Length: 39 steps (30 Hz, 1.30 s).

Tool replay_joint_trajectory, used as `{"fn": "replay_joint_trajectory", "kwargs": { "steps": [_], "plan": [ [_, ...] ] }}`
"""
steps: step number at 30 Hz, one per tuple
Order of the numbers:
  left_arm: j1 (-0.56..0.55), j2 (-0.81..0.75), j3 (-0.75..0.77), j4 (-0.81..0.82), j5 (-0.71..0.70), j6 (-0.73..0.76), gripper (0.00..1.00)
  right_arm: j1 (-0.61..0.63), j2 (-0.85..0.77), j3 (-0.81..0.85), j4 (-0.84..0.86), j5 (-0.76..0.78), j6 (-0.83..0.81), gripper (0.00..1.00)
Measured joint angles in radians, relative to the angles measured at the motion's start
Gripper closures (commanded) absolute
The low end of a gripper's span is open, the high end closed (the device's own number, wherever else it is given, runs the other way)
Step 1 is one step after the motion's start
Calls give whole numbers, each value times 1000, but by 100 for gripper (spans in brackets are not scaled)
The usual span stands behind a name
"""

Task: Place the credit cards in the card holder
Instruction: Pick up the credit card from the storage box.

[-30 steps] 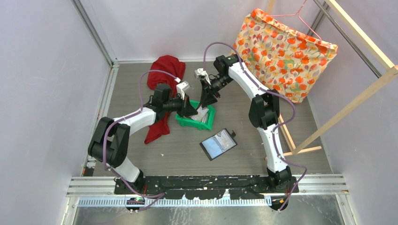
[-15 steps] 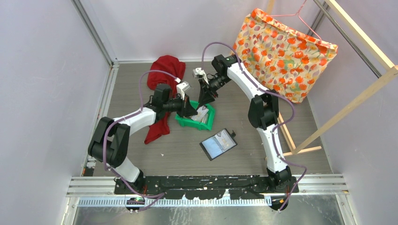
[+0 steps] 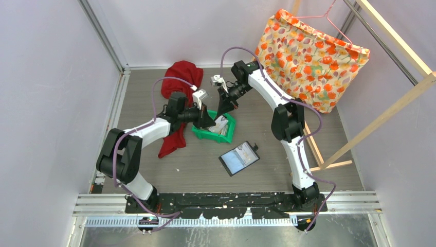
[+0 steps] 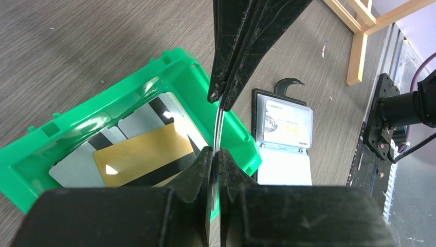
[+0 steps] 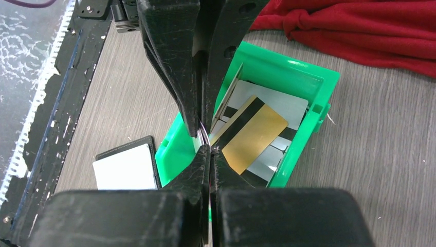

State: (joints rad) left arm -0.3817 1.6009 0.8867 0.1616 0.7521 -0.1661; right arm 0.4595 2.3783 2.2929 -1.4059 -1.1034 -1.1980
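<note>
Left claw [image 4: 216, 154] is pressed together on the held card [image 4: 218, 126], which stands edge-on. Right claw [image 5: 208, 152] comes in from the far side, tips pressed on the same card's opposite edge, so both pinch it and the two sets of tips nearly meet. The card hangs above the middle of the green bin [image 4: 177, 56], clear of the rim.

Room: bare table [image 3: 195, 164] near and right of the bin. Walls close the far and left sides; the base rail [image 3: 226, 198] runs along the near edge.

Around: the red cloth [image 3: 177, 82] lies far-left, just beside the bin under the left arm. The floral bag [image 3: 308, 56] and wooden frame [image 3: 329, 154] are far right, close together. The two arms crowd the space over the bin.

Cards: a gold card [image 4: 144, 154] with a dark stripe lies flat in the bin, on top of grey cards [image 4: 139, 121]. The wallet [image 4: 284, 139] lies open and flat near-right of the bin, pale pockets up, tab toward the far side.
</note>
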Motion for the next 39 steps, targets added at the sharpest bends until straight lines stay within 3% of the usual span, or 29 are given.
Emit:
{"fn": "replay_joint_trajectory", "kwargs": {
  "steps": [15,23,25,27,28,34,39],
  "plan": [
    [20,0,1,-62,-48,13,59,10,2,-16,98,-1,49,99],
    [49,-57,-4,-64,-83,-33,32,0,2,-17,232,2,209,99],
    [64,-117,-12,-61,-94,-49,22,-10,1,-17,255,2,245,99],
    [78,-180,-18,-50,-106,-67,3,-24,-5,-19,267,2,275,99],
    [86,-210,-23,-40,-110,-78,1,-32,-11,-21,266,2,290,99],
    [124,-347,-82,71,-102,-213,1,-71,-145,-101,259,0,459,99],
    [118,-381,-204,264,-72,-456,6,-97,-349,-293,251,-41,650,99]
  ]
}}
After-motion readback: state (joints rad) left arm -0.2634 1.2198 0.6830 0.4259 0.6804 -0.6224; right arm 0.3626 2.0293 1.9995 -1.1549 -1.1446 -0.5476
